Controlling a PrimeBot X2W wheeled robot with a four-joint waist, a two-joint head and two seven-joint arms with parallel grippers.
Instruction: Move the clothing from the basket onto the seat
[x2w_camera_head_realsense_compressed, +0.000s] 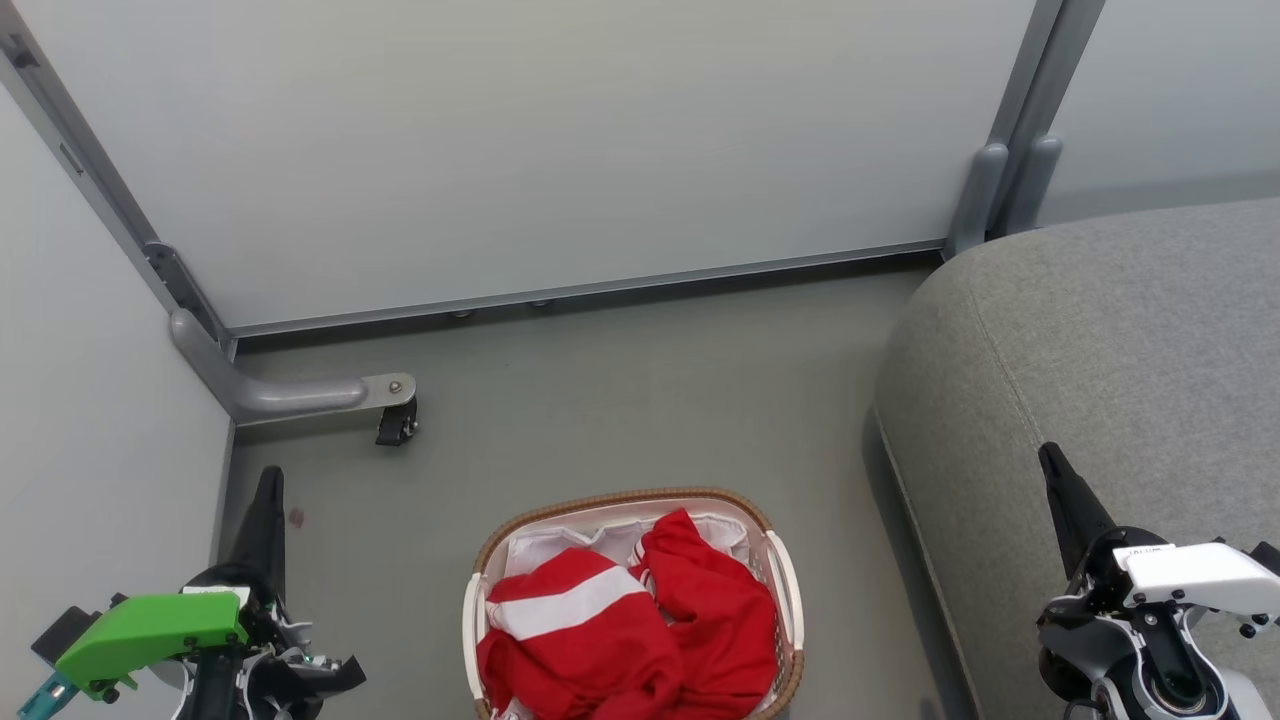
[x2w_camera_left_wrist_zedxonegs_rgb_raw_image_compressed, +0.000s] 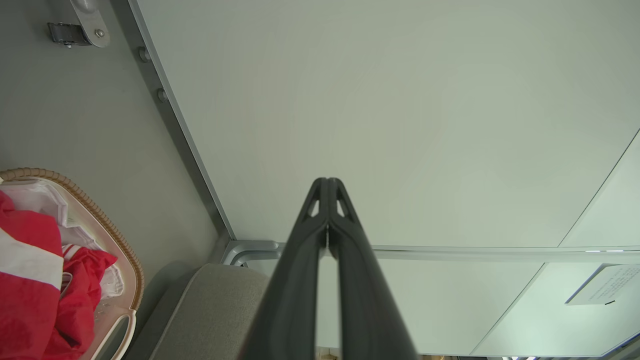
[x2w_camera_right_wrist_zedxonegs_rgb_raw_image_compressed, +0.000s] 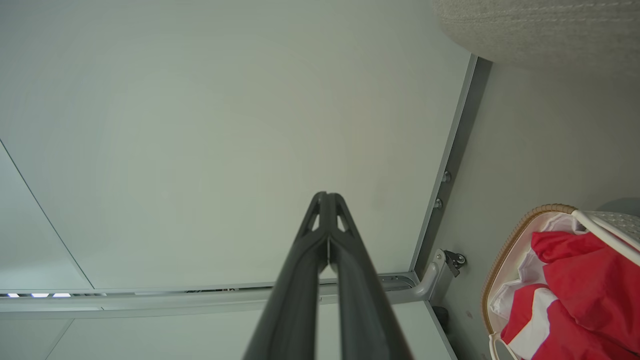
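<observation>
Seeing red clothing (x2w_camera_head_realsense_compressed: 630, 620) heaped in basket (x2w_camera_head_realsense_compressed: 620, 500), down on floor (x2w_camera_head_realsense_compressed: 620, 400), near centre. Grey seat (x2w_camera_head_realsense_compressed: 1120, 340) to the right of basket, strip of floor between. Left pincer (x2w_camera_head_realsense_compressed: 270, 478) pressed together, near left, above floor. Right pincer (x2w_camera_head_realsense_compressed: 1050, 456) pressed together, near right, over seat.

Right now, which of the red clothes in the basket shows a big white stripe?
The left garment in the basket: a broad white band slants across its top. The right garment bunched beside it shows almost all plain red.
</observation>
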